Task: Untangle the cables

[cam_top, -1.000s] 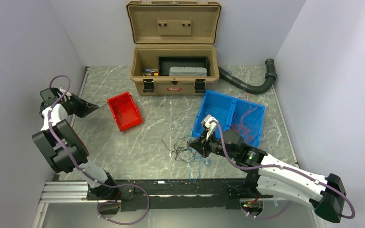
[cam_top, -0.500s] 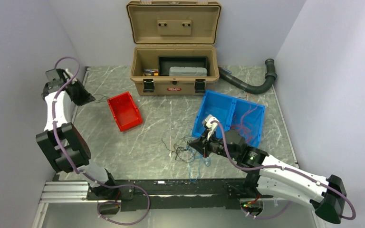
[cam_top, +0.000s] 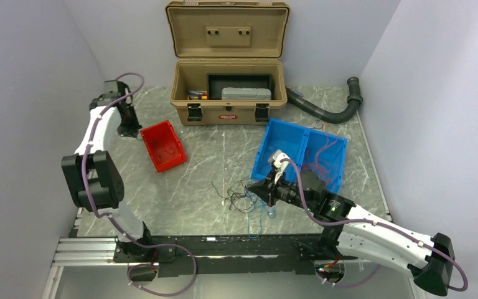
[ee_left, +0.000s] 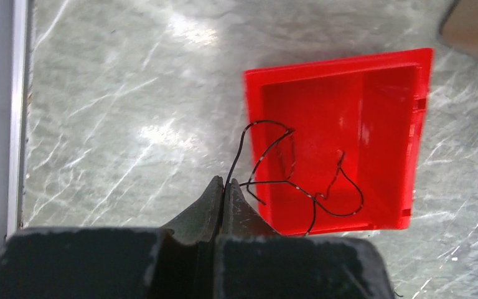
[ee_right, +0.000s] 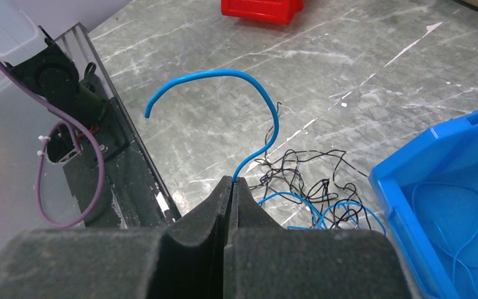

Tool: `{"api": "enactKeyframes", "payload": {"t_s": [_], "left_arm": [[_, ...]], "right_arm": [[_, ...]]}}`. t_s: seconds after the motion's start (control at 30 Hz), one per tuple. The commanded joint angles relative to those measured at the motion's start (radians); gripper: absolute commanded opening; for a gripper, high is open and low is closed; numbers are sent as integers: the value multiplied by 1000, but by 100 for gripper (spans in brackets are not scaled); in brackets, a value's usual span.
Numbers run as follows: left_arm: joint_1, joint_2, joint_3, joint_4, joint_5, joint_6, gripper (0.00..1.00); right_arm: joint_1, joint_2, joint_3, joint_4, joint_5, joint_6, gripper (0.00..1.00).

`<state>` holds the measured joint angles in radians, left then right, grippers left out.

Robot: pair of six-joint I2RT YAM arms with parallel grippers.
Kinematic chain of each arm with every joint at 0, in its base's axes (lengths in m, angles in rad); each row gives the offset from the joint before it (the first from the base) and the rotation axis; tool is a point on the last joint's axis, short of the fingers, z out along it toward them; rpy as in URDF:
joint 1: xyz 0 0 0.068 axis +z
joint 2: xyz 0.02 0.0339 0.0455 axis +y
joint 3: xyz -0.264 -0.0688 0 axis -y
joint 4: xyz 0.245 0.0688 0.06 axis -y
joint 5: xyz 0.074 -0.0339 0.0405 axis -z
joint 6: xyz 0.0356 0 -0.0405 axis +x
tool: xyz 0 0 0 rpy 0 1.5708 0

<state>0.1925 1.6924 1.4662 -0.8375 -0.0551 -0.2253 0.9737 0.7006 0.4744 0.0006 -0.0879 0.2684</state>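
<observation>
At the red bin's [ee_left: 336, 62] edge, the left end effector [ee_left: 224, 185] is pinching a thin black cable [ee_left: 236, 154], fully closed, with loops dangling over the bin. Near the blue bin [ee_right: 386, 187], the right end effector [ee_right: 231, 182] is clamping tightly on a curling blue cable [ee_right: 275, 124], while the black-and-blue tangle [ee_right: 305, 180] is lying on the worktop [ee_right: 323, 68] beside it.

Red bin [ee_left: 386, 106], black wire [ee_left: 236, 156], blue wire [ee_right: 224, 71]
</observation>
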Motion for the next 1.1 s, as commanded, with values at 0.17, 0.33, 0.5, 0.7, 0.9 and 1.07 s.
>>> {"api": "enactKeyframes", "payload": {"t_s": [0.17, 0.33, 0.5, 0.7, 0.9, 1.07], "left_arm": [[-183, 253, 187, -107, -158, 19, 0], [-216, 364, 240, -146, -176, 24, 0], [-217, 402, 278, -174, -127, 3, 0], [-217, 133, 146, -61, -8, 21, 32], [-222, -5, 129, -97, 61, 21, 50], [-224, -179, 45, -68, 120, 30, 70]], "right_arm": [[0, 0, 8, 55, -30, -3, 0], [-2, 2, 8, 54, -29, -4, 0], [-2, -5, 1, 50, -22, 1, 0], [-1, 61, 70, -19, 47, -14, 0], [-1, 159, 148, -42, 35, -13, 0], [-2, 200, 179, -36, 29, 3, 0]]}}
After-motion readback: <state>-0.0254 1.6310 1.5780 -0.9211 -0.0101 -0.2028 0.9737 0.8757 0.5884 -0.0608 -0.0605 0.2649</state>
